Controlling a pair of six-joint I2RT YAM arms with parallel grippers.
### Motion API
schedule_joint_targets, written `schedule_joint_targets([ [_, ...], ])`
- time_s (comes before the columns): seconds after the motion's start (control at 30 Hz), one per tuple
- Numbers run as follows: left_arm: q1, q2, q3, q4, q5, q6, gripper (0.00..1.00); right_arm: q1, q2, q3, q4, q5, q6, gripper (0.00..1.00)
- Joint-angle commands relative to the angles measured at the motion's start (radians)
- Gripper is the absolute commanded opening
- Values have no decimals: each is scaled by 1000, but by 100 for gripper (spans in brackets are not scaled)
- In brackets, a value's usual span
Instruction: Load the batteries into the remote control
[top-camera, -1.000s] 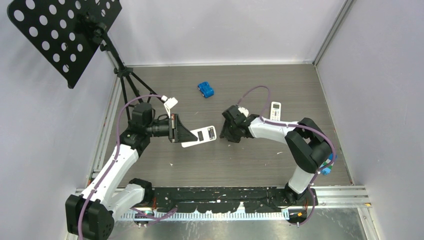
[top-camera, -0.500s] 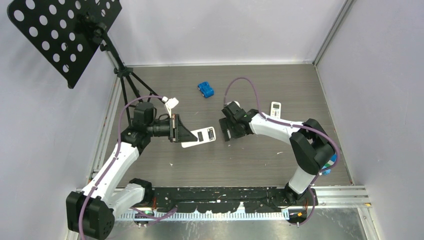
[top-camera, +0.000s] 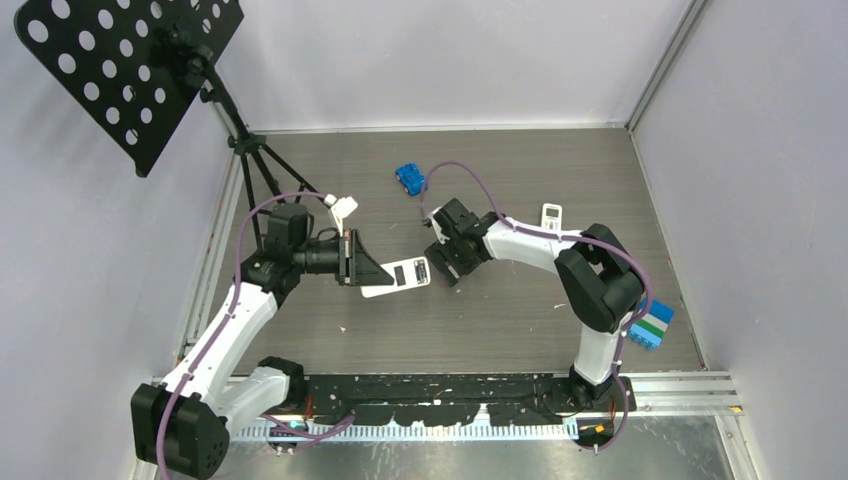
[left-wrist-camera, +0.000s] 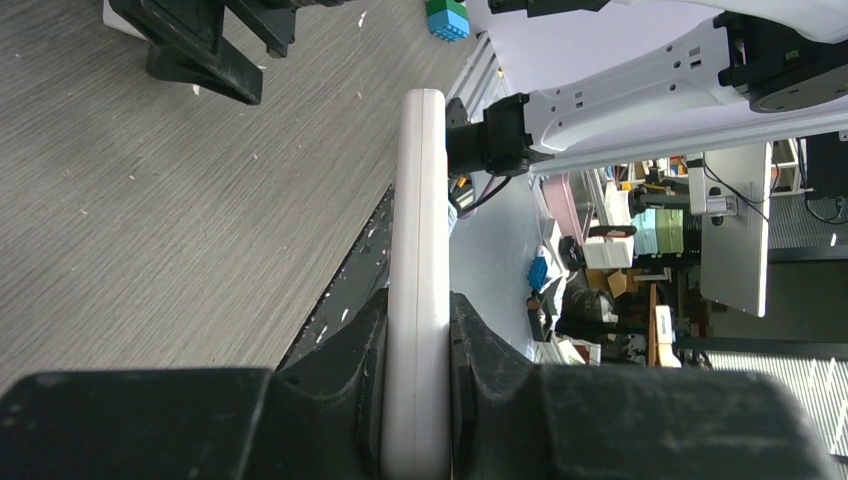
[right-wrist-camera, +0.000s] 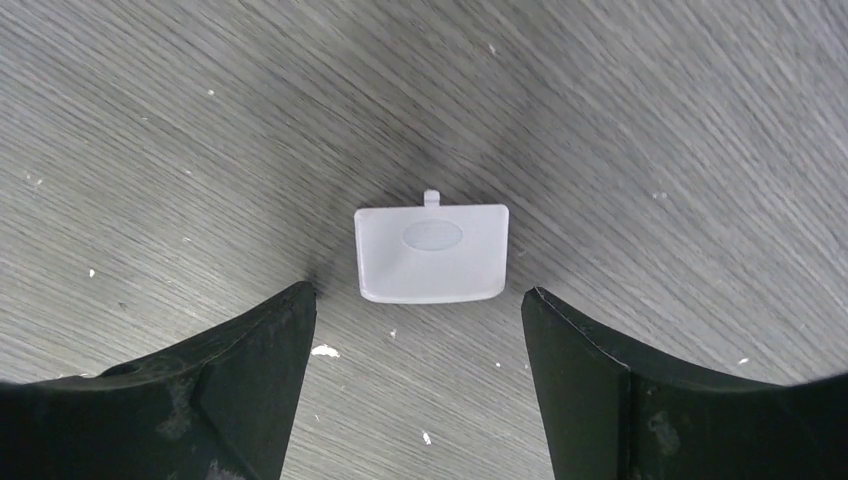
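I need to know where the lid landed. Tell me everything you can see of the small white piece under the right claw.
The plastic panel is a small, pale white rectangle with rounded corners and a smooth surface. A tiny tab sticks out of one long edge, and a shallow oval dimple sits near that edge. It lies flat on the wood-grain table, between the open fingers of the right claw, touching neither. It looks like a battery cover.
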Motion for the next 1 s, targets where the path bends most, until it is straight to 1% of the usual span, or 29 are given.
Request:
schedule_joint_targets([
  [0.0,4,-10,47,-12,23,25,0,-21,33,43,17,-18,-62,79],
  [0.13,4,-7,51,-17,25,29,0,-51,44,48,13,-68,-64,75],
  [0.23,4,-3,53,-19,27,31,0,-65,53,54,-16,-147,-71,72],
  [0.37,4,1,53,-19,30,31,0,-74,76,70,-72,-212,-94,69],
  [0.43,4,3,53,-19,31,31,0,-74,88,77,-88,-219,-106,63],
  [0.57,4,5,53,-22,30,29,0,-74,90,82,-95,-209,-118,47],
  [0.6,4,5,52,-22,31,28,0,-74,83,82,-90,-206,-117,45],
  [0.73,4,5,47,-20,29,24,0,-74,4,48,-32,-176,-104,41],
  [0.87,4,8,31,-11,29,15,0,-68,-121,2,15,-151,-90,40],
  [0.97,4,16,12,0,26,6,0,-53,-231,-29,33,-169,-95,41],
])
